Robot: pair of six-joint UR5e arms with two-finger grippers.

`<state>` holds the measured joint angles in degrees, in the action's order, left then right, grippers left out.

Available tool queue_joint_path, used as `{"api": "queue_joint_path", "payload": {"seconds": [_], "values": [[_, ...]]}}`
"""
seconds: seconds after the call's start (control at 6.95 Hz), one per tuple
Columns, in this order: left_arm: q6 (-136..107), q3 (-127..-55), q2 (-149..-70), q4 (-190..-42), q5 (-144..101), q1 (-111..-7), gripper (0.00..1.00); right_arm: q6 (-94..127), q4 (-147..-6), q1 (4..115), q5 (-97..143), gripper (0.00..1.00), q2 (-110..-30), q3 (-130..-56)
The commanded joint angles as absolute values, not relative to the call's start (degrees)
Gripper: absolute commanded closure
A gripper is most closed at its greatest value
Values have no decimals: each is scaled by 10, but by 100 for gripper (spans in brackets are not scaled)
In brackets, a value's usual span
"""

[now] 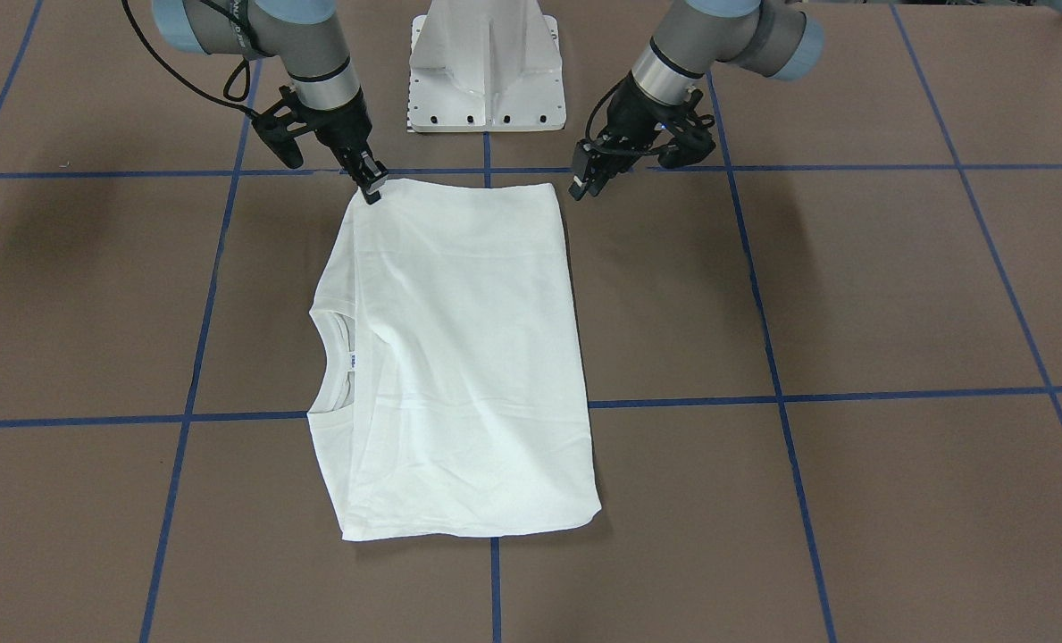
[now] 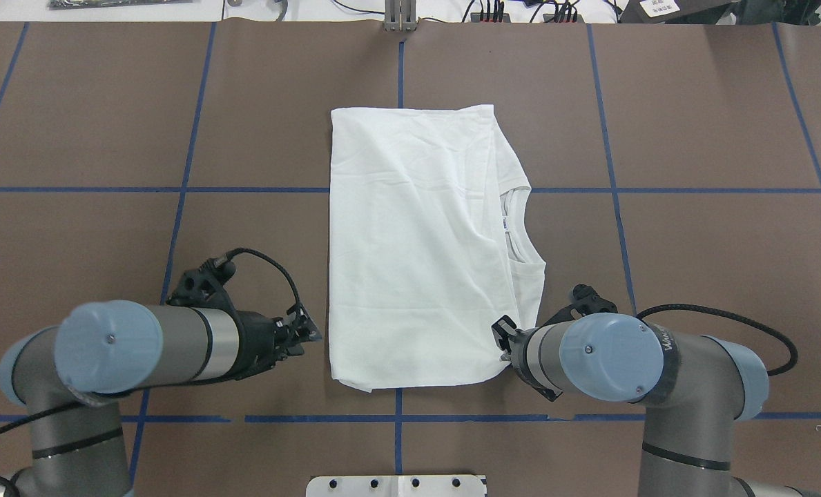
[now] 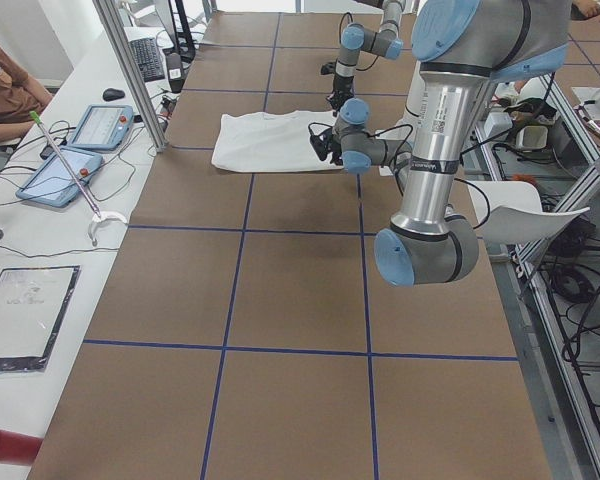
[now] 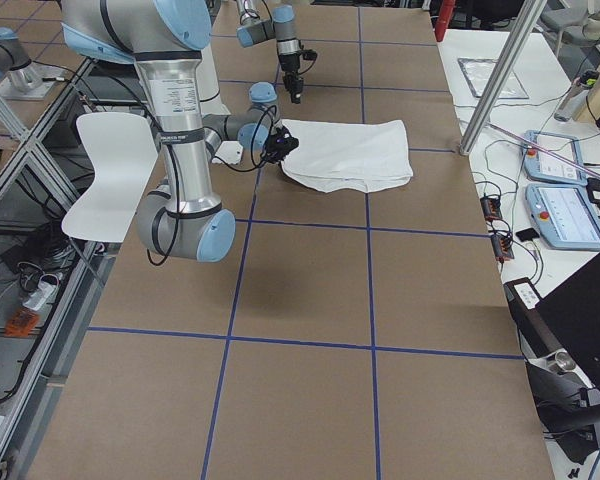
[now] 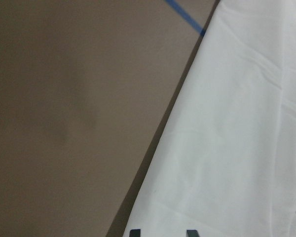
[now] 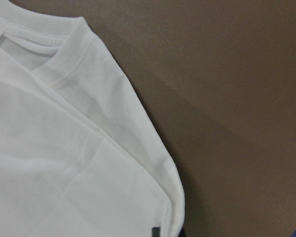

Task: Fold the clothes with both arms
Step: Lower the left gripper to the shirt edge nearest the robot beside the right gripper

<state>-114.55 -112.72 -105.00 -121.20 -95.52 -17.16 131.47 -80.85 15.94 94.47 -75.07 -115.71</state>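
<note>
The white shirt (image 1: 459, 357) lies folded into a long rectangle on the brown table (image 2: 106, 241), its ribbed collar (image 1: 330, 357) and small neck label (image 2: 505, 223) showing on my right side. Blue print shows on the label. My right gripper (image 1: 371, 187) is down at the shirt's near right corner (image 6: 172, 212), jaws nearly together on the cloth edge. Off the shirt's near left edge (image 5: 153, 163), my left gripper (image 2: 308, 330) hangs just clear of the cloth, its fingertips (image 5: 133, 232) a little apart and holding nothing.
Blue tape lines (image 2: 175, 190) grid the brown table. The white pedestal base (image 1: 486, 71) stands between the arms. Along the far side runs a white bench (image 3: 40, 240) with tablets (image 3: 98, 125) and cables, where a seated person (image 3: 5, 85) shows.
</note>
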Motion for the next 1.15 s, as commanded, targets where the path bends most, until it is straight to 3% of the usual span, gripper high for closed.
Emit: {"api": "queue_joint_path", "payload": {"seconds": [0.0, 0.72, 0.86, 1.01], "values": [[-1160, -1070, -1102, -1199, -932, -134, 56, 1315, -809, 159, 945, 100, -752, -1158], [-1160, -1038, -1096, -1199, -933, -132, 58, 1315, -809, 159, 946, 100, -748, -1158], [-1162, -1039, -1101, -1199, -933, -132, 65, 1315, -809, 159, 946, 100, -745, -1158], [-1185, -1039, -1102, -1199, -933, -129, 87, 1315, -809, 159, 945, 100, -744, -1158]]}}
